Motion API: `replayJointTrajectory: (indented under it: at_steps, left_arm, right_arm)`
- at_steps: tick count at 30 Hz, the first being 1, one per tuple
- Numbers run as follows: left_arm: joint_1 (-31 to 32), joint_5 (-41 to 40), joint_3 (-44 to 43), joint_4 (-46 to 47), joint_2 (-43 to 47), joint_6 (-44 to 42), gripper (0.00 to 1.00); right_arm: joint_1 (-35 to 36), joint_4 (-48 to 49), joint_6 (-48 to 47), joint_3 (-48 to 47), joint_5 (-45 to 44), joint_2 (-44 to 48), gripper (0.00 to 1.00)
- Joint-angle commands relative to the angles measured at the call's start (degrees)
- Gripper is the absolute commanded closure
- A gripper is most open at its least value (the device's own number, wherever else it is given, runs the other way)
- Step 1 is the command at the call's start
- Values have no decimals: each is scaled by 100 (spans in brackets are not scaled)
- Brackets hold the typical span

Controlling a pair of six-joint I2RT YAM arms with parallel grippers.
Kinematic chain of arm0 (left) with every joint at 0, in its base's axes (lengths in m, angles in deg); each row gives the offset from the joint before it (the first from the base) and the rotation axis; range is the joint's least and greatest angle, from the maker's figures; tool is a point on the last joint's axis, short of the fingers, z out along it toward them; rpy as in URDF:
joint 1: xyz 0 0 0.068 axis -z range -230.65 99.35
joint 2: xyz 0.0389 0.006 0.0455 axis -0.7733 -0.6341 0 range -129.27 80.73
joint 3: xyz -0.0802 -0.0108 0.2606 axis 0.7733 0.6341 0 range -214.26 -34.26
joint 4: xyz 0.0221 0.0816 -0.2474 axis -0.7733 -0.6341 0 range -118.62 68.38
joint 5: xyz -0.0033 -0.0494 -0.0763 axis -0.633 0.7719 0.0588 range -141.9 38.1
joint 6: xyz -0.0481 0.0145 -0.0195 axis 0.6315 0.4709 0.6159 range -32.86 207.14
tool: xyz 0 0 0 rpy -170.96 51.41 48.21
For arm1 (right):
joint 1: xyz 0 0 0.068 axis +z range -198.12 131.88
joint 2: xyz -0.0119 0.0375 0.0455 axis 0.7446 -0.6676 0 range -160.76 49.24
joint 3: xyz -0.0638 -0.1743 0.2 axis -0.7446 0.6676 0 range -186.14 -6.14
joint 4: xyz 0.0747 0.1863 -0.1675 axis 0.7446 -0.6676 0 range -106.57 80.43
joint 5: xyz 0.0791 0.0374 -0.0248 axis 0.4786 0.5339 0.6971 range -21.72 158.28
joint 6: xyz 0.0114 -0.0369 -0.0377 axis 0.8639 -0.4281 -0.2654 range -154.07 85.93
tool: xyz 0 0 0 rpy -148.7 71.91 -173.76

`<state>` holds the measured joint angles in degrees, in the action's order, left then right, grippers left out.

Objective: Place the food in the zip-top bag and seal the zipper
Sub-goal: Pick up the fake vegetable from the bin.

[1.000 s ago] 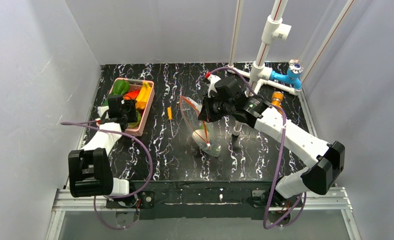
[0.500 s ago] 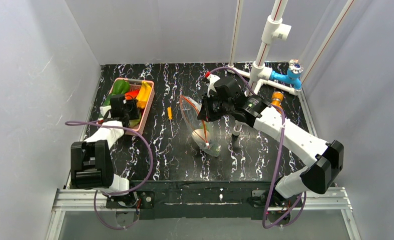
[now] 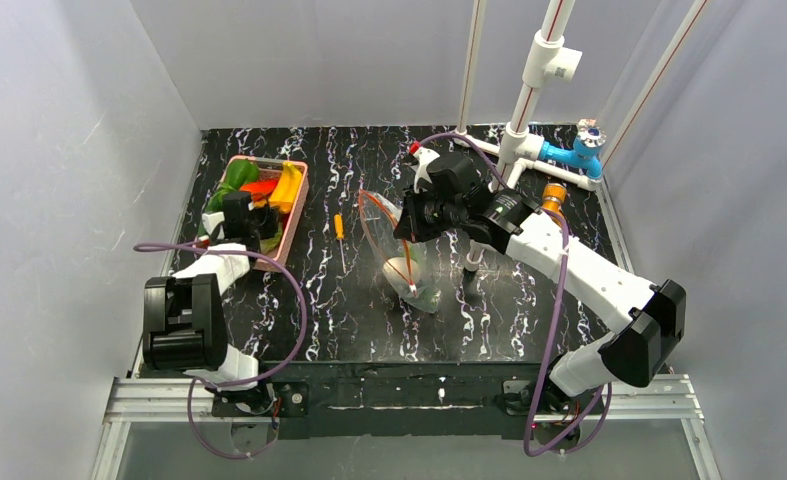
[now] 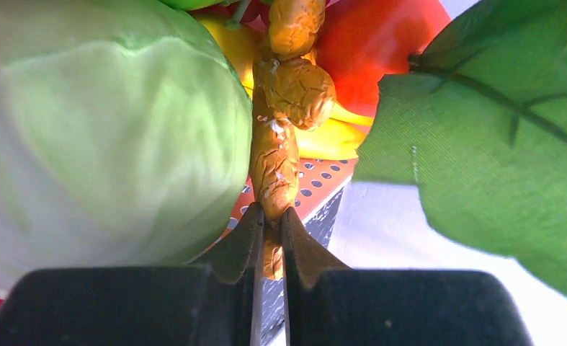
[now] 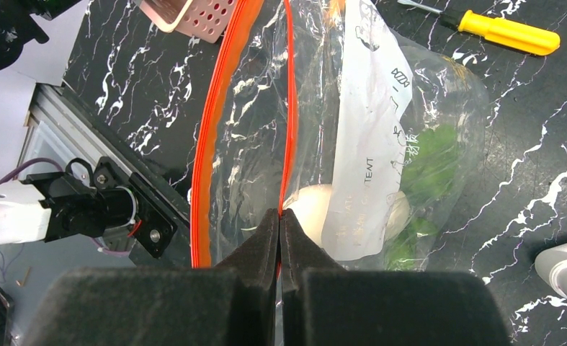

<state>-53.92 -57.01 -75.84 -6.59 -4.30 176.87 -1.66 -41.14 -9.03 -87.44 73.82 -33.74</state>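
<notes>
In the left wrist view my left gripper (image 4: 271, 215) is shut on the lower end of a knobbly small orange piece (image 4: 274, 158) of food. It lies in the pink basket (image 3: 294, 215), beside the round green cabbage (image 4: 100, 137). From above, the left gripper (image 3: 241, 215) sits over the basket's near end. My right gripper (image 5: 279, 214) is shut on the orange-red zipper (image 5: 289, 108) of the clear zip-top bag (image 5: 367, 108) and holds its mouth up and open. A white radish (image 5: 316, 205) and something leafy green (image 5: 428, 166) lie inside. The bag (image 3: 409, 265) hangs at mid-table.
The basket also holds a red piece (image 4: 381, 36), a yellow piece (image 4: 323, 140) and a big green leaf (image 4: 496, 137). A yellow-handled screwdriver (image 3: 338, 226) lies between basket and bag. White pipes (image 3: 529, 90) with a blue fitting (image 3: 579, 150) stand at the back right.
My left gripper has closed on the orange piece in the basket, after reaching slightly further in. The right gripper keeps holding the bag's zipper edge in the same place.
</notes>
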Motion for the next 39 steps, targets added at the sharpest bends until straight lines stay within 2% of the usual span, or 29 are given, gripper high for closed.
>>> replayJointTrajectory:
  at_steps: [1,7,10,12,16,24,28,32,39]
  left_arm:
    - [-22,-82,88,-16,197,-135,100]
    - [-18,-141,28,-525,879,-224,100]
    - [-14,-101,-102,-1131,1247,-75,100]
    - [-23,66,-289,-1849,1395,111,100]
    - [-24,435,-353,-2560,1765,389,100]
    - [-25,1028,-426,-3553,2788,203,100]
    - [-25,1022,-357,-3921,3430,178,100]
    - [-25,1440,-663,-3995,3697,-423,100]
    - [218,3353,-1816,-3837,3147,-2626,100]
  right_arm:
    - [-104,110,77,-238,-66,61,99]
    - [-111,116,83,-195,-110,98,99]
    - [-104,132,103,-165,-71,102,99]
    - [-106,163,126,-123,-39,114,99]
    - [-109,186,150,-95,-26,125,99]
    - [-110,187,156,-105,-34,127,99]
    - [-109,173,154,-143,-11,60,99]
    - [-110,75,96,-237,-97,-28,99]
    - [-110,-121,-77,-544,-168,-259,99]
